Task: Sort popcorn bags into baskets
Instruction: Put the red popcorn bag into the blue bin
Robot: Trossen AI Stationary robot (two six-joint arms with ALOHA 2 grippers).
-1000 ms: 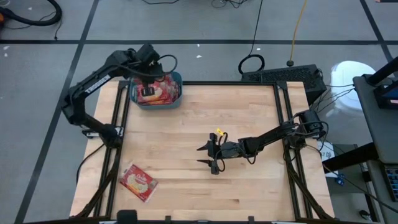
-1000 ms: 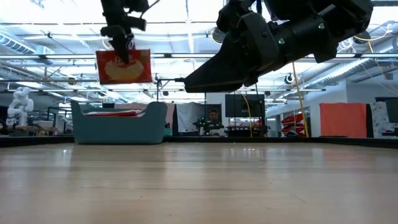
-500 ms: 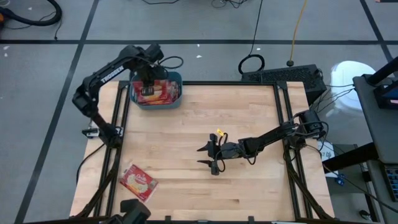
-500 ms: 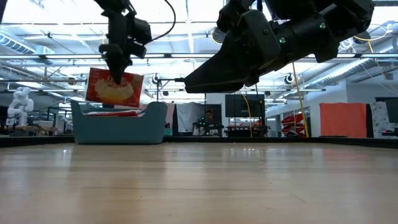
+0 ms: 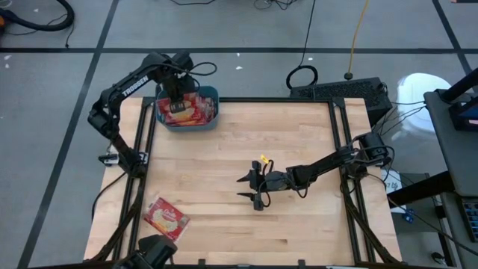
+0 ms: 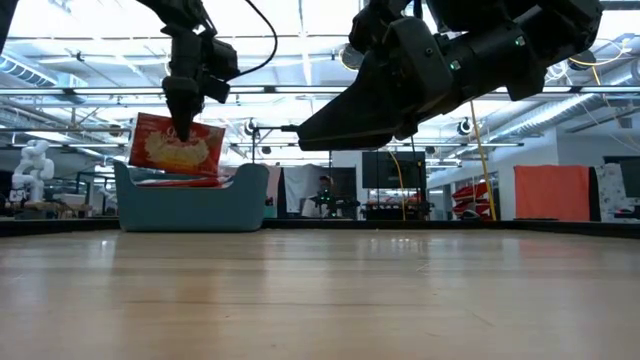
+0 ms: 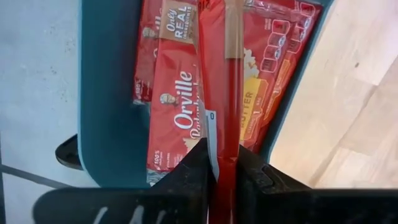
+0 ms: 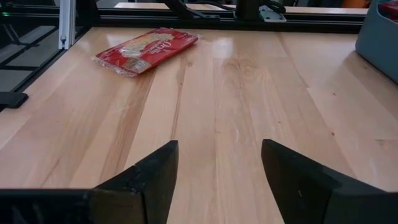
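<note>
Overhead, low and wrist views of a two-arm sorting station on a pale wooden bench [image 5: 299, 224]. The left gripper [image 5: 176, 104] hangs over the teal-blue basket [image 5: 210, 122] that stands at the bench's far left corner. Its fingers [image 7: 189, 168] are pinching the top edge of one red popcorn bag [image 6: 176, 146], seen edge-on in the left wrist view as a narrow red strip between the two dark tips. In the low view this held bag hangs tilted, its yellow-cream picture face toward the camera, its lower edge at about the level of the basket's rim. Below it, further red popcorn packets [image 7: 177, 106] lie flat inside the basket, one showing white "Orville" lettering.

The right gripper [image 5: 252, 187] is held above the middle of the bench, pointing toward the left side, its fingers [image 8: 149, 174] spread apart with nothing between them; bare wood shows through the gap in the right wrist view.

A single popcorn bag on the bench [image 5: 166, 220] lies flat near the front left corner, well apart from both grippers and from the basket. The same bag appears in the right wrist view [image 8: 147, 49] ahead of the spread fingers. In the room beyond the bench, a person [image 6: 323, 194] is visible far off in the low view.
</note>
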